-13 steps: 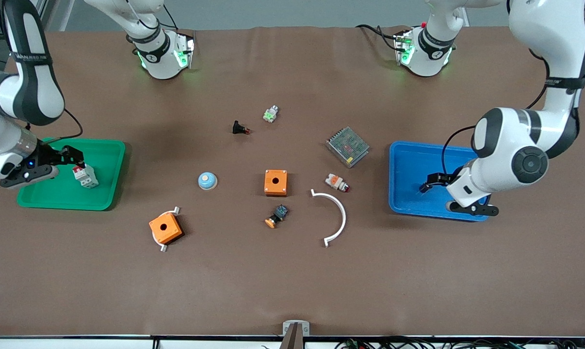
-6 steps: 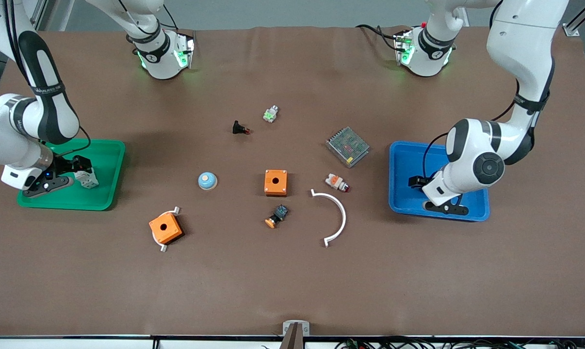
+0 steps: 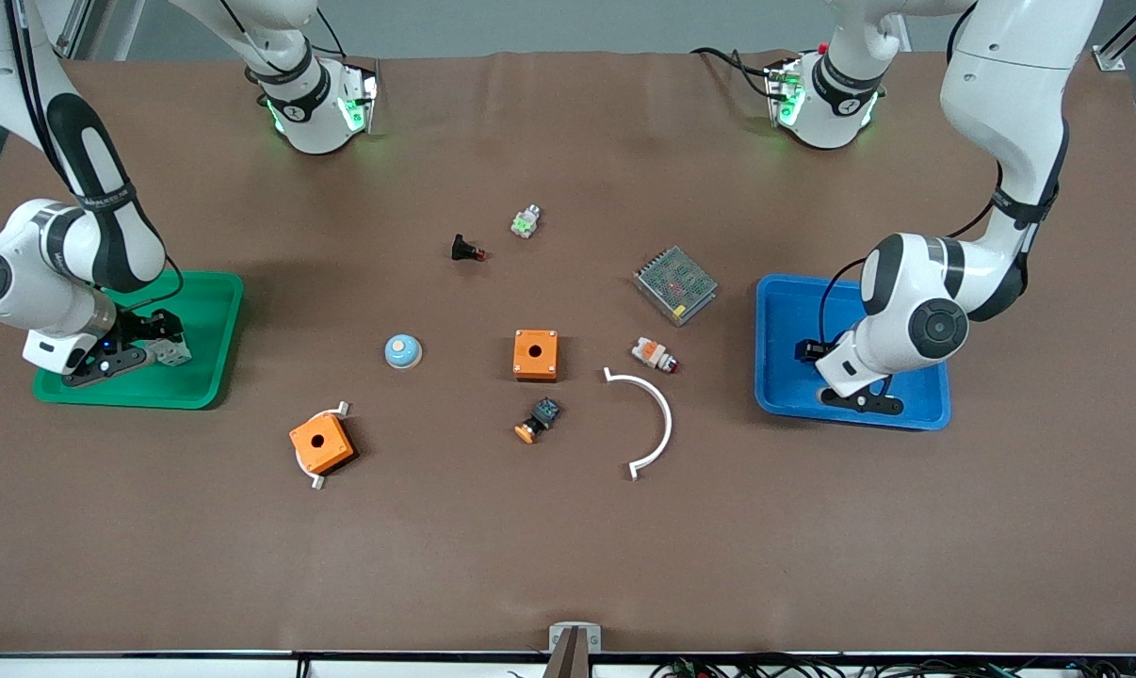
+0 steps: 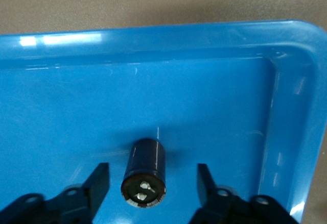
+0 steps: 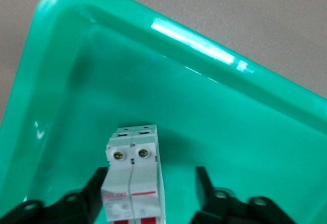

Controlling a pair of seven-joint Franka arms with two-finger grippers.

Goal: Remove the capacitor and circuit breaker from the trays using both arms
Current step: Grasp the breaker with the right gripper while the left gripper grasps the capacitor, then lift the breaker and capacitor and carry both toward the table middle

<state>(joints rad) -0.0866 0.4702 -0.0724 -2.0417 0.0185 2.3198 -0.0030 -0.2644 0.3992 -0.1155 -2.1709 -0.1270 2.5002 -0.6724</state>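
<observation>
Now the left pincer (image 4: 153, 183) is sitting low inside the blue tray (image 3: 780, 311) at the left arm's edge of the surface (image 3: 568, 546), fingers spread apart, and the capacitor (image 4: 144, 173) is standing on the tray floor between them, touching neither. Over at the right arm's edge, the right pincer (image 5: 150, 191) is hovering in the green tray (image 3: 205, 311), fingers also apart, with the breaker (image 5: 131, 175) lying on the tray floor between them, close against one finger.
</observation>
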